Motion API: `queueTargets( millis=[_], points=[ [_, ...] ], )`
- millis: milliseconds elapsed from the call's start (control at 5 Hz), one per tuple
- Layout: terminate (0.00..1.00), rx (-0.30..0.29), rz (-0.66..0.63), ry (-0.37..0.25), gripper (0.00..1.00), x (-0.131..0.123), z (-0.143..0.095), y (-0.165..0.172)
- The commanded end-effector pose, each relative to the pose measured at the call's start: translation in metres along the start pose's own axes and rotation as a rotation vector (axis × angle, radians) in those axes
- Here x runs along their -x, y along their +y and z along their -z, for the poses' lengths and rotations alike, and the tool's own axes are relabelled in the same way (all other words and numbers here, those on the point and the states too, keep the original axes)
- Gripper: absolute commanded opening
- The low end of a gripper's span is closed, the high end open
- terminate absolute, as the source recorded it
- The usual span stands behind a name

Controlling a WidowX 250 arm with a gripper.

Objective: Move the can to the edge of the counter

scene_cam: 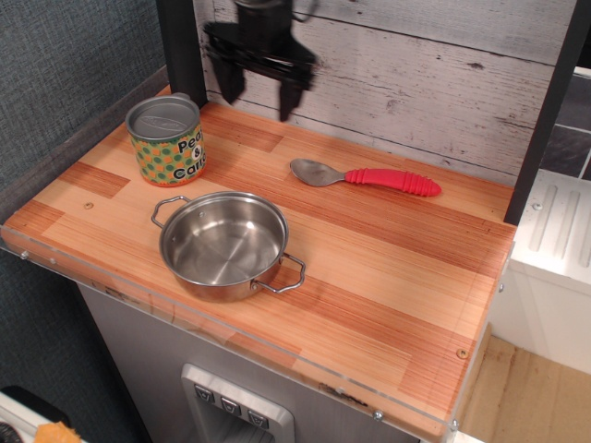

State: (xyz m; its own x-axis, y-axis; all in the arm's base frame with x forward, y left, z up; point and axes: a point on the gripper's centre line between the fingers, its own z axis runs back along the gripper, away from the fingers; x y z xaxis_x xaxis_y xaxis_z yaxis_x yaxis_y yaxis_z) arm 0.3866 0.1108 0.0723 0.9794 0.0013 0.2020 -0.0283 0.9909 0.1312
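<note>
The can (167, 140) stands upright at the back left of the wood-plank counter (388, 277). It has a grey metal lid and an orange label with green dots and black lettering. My black gripper (259, 100) hangs open and empty above the counter's back edge, up and to the right of the can and apart from it. Its image is blurred by motion.
A steel two-handled pot (224, 245) sits in front of the can, near the front rim. A spoon with a red handle (366, 177) lies at the back middle. A dark post (181, 46) stands behind the can. A white appliance top (554, 231) adjoins the right side.
</note>
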Motion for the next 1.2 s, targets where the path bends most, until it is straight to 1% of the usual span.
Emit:
queueTargets(
  millis=[0, 200, 600, 800, 1000],
  points=[
    [0.00, -0.001, 0.137, -0.076, 1.00, -0.025, -0.003, 0.031],
    [0.00, 0.011, 0.125, -0.071, 1.00, -0.023, 0.002, 0.041],
    [0.00, 0.015, 0.051, -0.050, 1.00, -0.009, 0.006, 0.056],
    [0.00, 0.003, 0.052, -0.045, 1.00, 0.003, 0.005, 0.053],
    [0.00, -0.026, 0.046, -0.037, 1.00, 0.016, 0.007, 0.050]
  ],
)
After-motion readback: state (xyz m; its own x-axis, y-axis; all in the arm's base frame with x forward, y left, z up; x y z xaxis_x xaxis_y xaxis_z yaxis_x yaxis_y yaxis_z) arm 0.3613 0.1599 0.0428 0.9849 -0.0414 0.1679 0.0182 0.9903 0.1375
